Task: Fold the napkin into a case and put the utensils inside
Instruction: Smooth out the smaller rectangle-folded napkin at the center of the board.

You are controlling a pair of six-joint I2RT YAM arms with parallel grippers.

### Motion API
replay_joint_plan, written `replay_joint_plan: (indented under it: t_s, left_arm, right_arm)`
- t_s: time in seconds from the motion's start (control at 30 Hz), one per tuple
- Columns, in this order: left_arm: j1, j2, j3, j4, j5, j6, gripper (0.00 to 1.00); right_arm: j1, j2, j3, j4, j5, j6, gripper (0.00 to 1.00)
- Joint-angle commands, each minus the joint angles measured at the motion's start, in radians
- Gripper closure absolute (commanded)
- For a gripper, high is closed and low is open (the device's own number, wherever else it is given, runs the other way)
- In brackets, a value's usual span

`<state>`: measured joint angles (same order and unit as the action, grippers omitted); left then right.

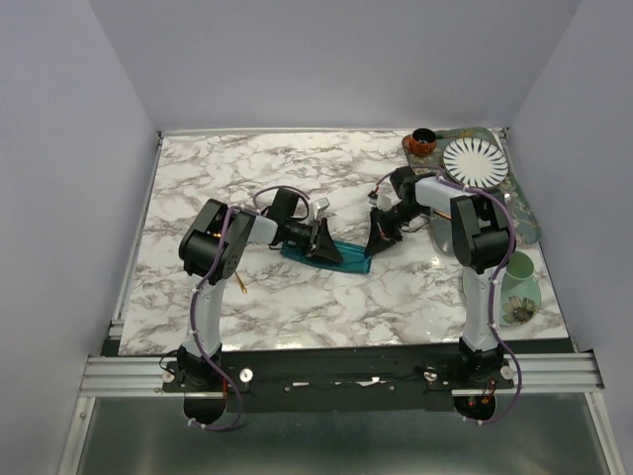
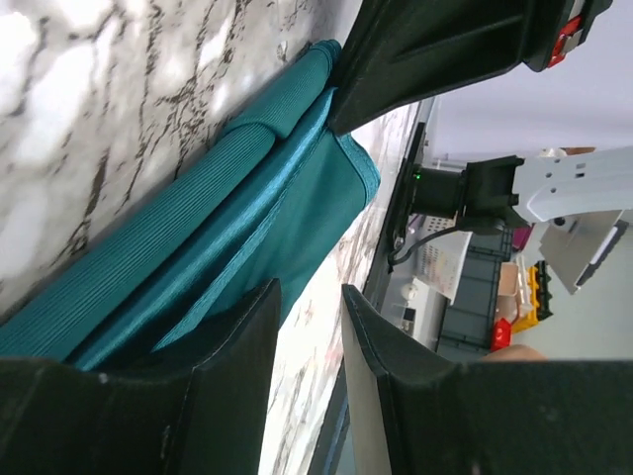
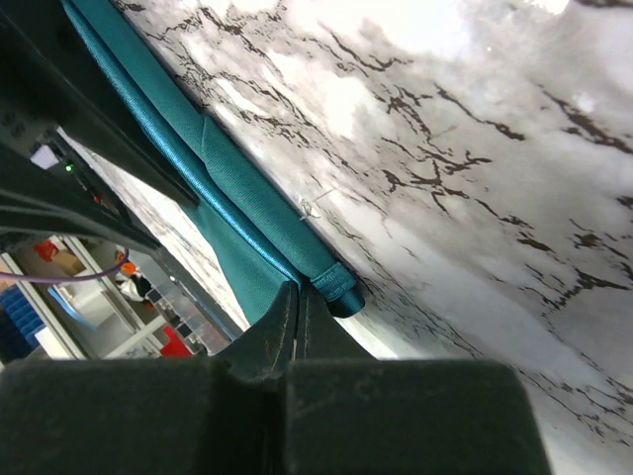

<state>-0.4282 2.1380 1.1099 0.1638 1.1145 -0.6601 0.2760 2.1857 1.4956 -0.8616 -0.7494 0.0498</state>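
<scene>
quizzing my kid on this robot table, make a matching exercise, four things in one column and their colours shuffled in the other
Things:
1. napkin
2. plate
3. vase
4. cup

Colours:
a. orange-brown
b. teal
c. white with black rays
d. pale green with a flower

Pairs: 1-b, 2-c, 3-d, 4-a
</scene>
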Motion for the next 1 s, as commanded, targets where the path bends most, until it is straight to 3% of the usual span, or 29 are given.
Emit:
replay_joint_plan:
  t_s: [0.0,0.07,0.2,0.3,0.43,0.5,0.63,0.87,0.97]
  left_arm:
    - [0.014,-0.015,-0.048,-0.012,-0.035,0.062,0.53]
    - [0.016,-0.059,-0.048,-0.012,-0.01,0.099,0.53]
    - [0.04,-0.167,0.014,-0.2,-0.031,0.26,0.53]
    - [0.094,-0.179,0.013,-0.173,-0.042,0.197,0.53]
    - [0.16,-0.116,0.036,-0.262,-0.096,0.267,0.54]
    - [0.16,-0.058,0.051,-0.346,-0.143,0.344,0.55]
    - [0.152,-0.033,0.009,-0.397,-0.167,0.363,0.56]
    - [0.111,-0.104,-0.12,-0.445,-0.121,0.323,0.57]
    - [0.101,-0.173,-0.119,-0.477,-0.099,0.398,0.56]
  right_arm:
    - [0.006,0.003,-0.05,0.018,0.134,-0.041,0.99]
    - [0.006,-0.001,-0.055,0.018,0.134,-0.077,0.99]
    - [0.009,-0.009,-0.054,0.021,0.134,-0.09,1.0]
    - [0.011,-0.021,-0.052,0.022,0.139,-0.097,1.0]
    - [0.014,-0.018,-0.054,0.027,0.137,-0.099,1.0]
    - [0.015,-0.02,-0.057,0.027,0.139,-0.105,0.99]
    - [0.015,-0.03,-0.067,0.021,0.148,-0.126,0.99]
    - [0.017,-0.083,-0.113,0.012,0.134,-0.231,0.99]
    - [0.017,-0.11,-0.121,0.009,0.09,-0.272,0.99]
